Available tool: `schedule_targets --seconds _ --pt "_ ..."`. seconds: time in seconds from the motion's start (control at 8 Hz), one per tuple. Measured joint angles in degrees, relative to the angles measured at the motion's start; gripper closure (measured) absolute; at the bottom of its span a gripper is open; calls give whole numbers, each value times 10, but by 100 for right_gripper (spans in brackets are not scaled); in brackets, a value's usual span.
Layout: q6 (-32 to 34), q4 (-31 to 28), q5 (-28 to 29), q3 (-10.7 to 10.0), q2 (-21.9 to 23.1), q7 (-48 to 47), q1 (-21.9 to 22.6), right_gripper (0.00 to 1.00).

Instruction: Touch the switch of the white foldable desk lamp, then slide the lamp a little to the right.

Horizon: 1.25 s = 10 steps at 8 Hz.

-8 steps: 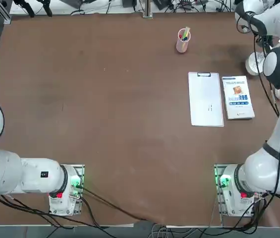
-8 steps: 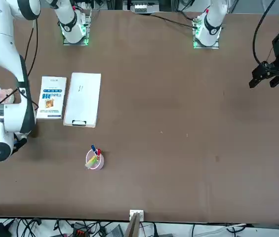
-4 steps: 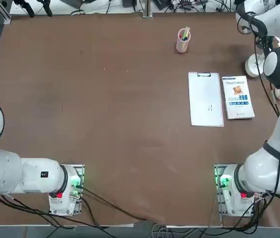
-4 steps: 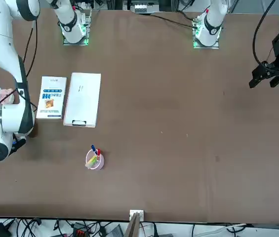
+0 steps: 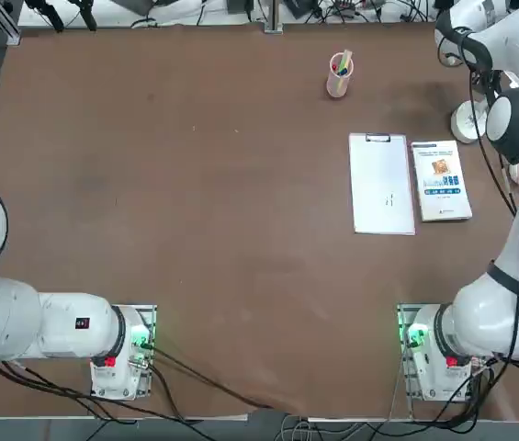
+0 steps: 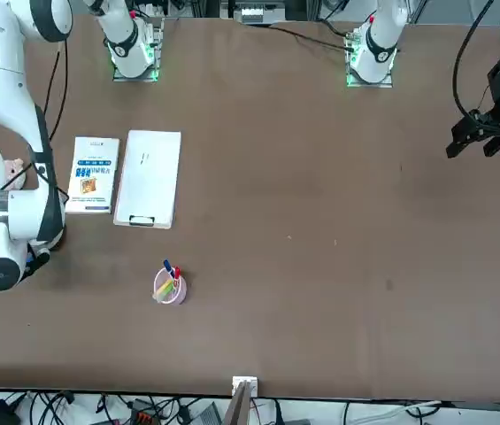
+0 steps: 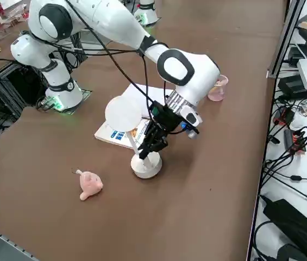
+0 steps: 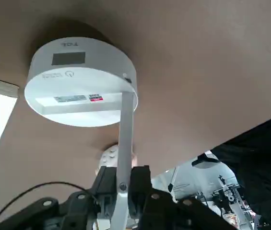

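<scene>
Clenching white foldable desk lamp [image 8: 125, 120] by its arm: right pincer [image 8: 123, 173]; round base [image 8: 80, 108] beyond fingertips [image 8: 139, 173].

A pink cup of pens [image 5: 340, 75] stands on the worktop [image 5: 195, 202], beyond the clipboard [image 5: 381, 184] in the overhead view. Just right of the clipboard lies a white book [image 5: 441, 181]; farther right of the clipboard sits a small pink figure [image 7: 89, 184].

on the front rim of the round white plastic lamp base [image 8: 80, 81], in my right wrist view: the letters "tcl", inverted. its upper face carries a power symbol [image 8: 69, 74] and a small red-and-white label [image 8: 96, 97], whose print is too small for me to read.
</scene>
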State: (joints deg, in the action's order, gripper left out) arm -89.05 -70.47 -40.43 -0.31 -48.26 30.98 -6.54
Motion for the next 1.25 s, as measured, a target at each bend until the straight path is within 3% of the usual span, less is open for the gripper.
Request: schedule_targets --seconds 0.12,0.5,0.75,1.0,1.25 --pt "0 0 0 0 0 -2 0 82" --pt "-9 0 0 1 0 -6 0 33" --pt "-24 2 0 3 0 -8 1 30" --pt "-29 18 0 7 0 -9 14 7" --pt "-28 44 0 10 2 -9 56 0"
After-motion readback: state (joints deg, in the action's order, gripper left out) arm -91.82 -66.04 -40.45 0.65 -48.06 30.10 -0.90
